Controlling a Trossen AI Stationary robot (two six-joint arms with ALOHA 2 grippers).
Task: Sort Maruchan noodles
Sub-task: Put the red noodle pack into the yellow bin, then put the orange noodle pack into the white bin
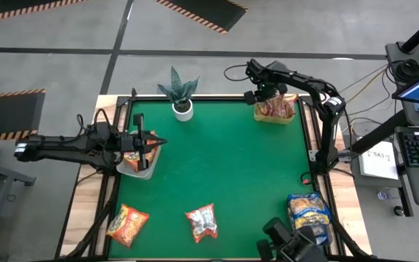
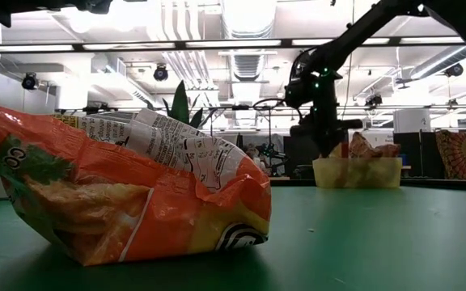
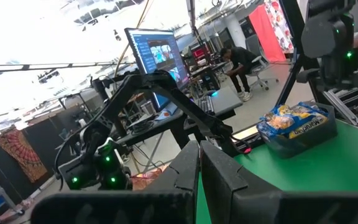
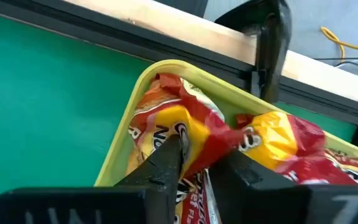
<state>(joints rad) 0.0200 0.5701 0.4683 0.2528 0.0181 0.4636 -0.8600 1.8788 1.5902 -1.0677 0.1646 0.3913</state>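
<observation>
**benchrat:** Nearest the low camera, a crumpled orange plastic ramen packet (image 2: 128, 198) lies loose on the green felt tabletop (image 1: 231, 167); from above it's at the front middle. Another orange crinkly packet sits just left of it, also unsorted. Front right, a dark bin of yellow-and-blue packets (image 1: 309, 211) already looks grouped by colour.

**servo_sam:** So what are the arms doing?

**benchrat:** The left end effector (image 1: 148, 143) hovers over a pale shallow tray (image 1: 138, 167) at the left edge with an orange packet in it (image 1: 131, 156), fingers pressed nearly together and nothing in them that I can see. My guess is that tray is the orange pile. The right end effector (image 1: 269, 93) is down at the lime-green square tray (image 1: 275, 115) in the far-right corner. Its wrist view shows the fingers (image 4: 166, 163) slightly spread around a red-and-yellow crinkly packet (image 4: 229, 140); can't tell if that's a real pinch.

**servo_sam:** Room to move?

**benchrat:** Plenty in the middle, since every tray hugs an edge. Only the small potted plant in a white pot (image 1: 181, 94) stands at the far edge, well apart from both arms.
</observation>
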